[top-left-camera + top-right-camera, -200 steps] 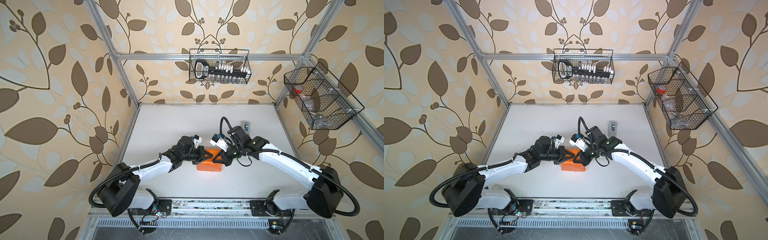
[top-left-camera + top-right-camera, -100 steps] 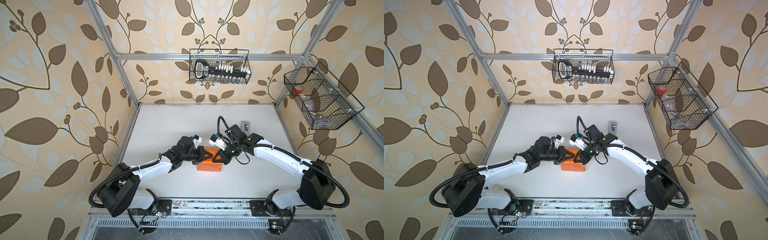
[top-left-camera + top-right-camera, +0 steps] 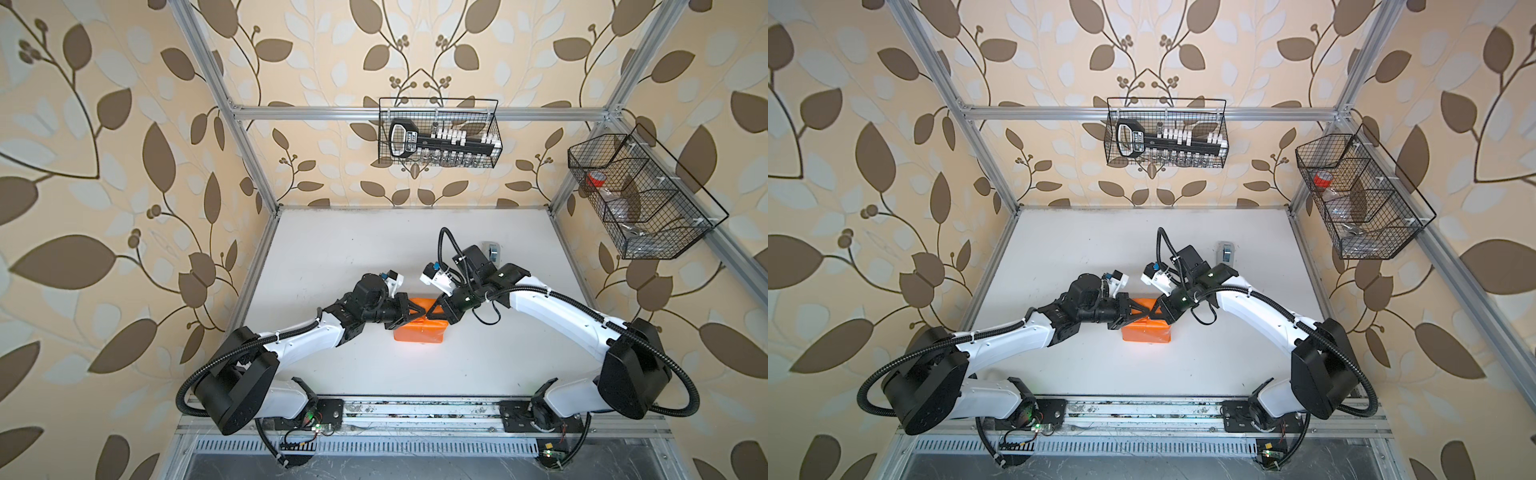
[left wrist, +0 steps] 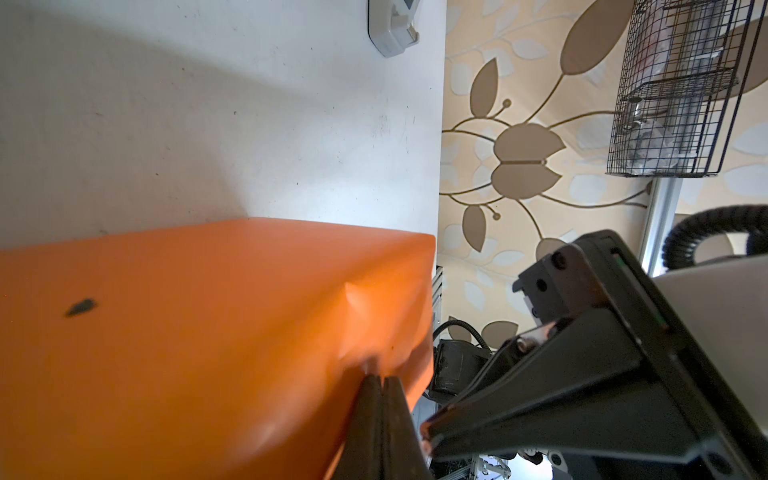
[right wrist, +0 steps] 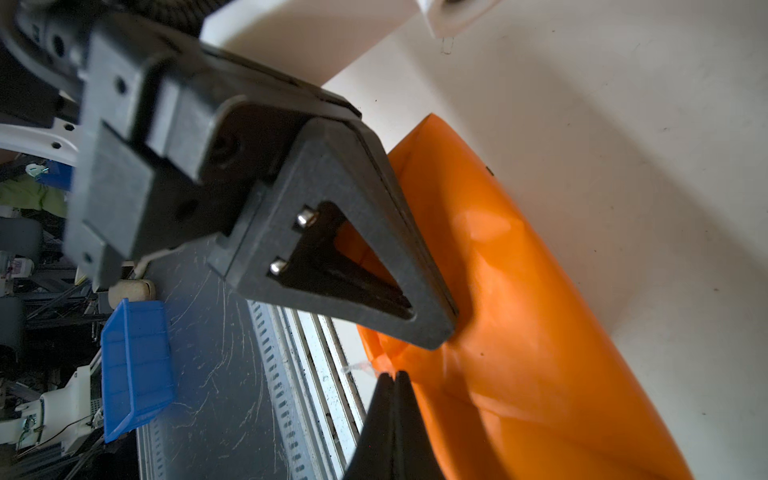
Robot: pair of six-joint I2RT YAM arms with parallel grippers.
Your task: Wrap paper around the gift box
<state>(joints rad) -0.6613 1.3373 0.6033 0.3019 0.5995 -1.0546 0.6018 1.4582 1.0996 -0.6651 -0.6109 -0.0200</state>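
The paper [image 3: 419, 334] lies on the white bench [image 3: 332, 257] as a low orange parcel. It is folded over on every side that shows, so the gift box is hidden inside it in all views. Both arms reach over the parcel, the left one from its left end and the right one from its right end.

In both top views the left fingers [image 3: 417, 311] and the right fingers [image 3: 435, 309] meet point to point on the parcel's top face, about midway along it.

In the left wrist view the left fingers [image 4: 370, 415] are pressed flat against each other with no gap. Their tip sits in a small pucker of the paper near the parcel's edge, but I cannot tell whether a fold is nipped between them.

In the right wrist view the right fingers [image 5: 384, 415] are likewise closed tight, and their tip touches a crumpled bit of paper at the parcel's edge. The left fingers' tip dents the paper just beside them.

A grey tape dispenser [image 3: 492, 251] stands on the bench beyond the parcel, toward the back wall on the right arm's side and well apart from it. Two wire baskets [image 3: 438, 133] hang on the walls above and beyond the parcel.
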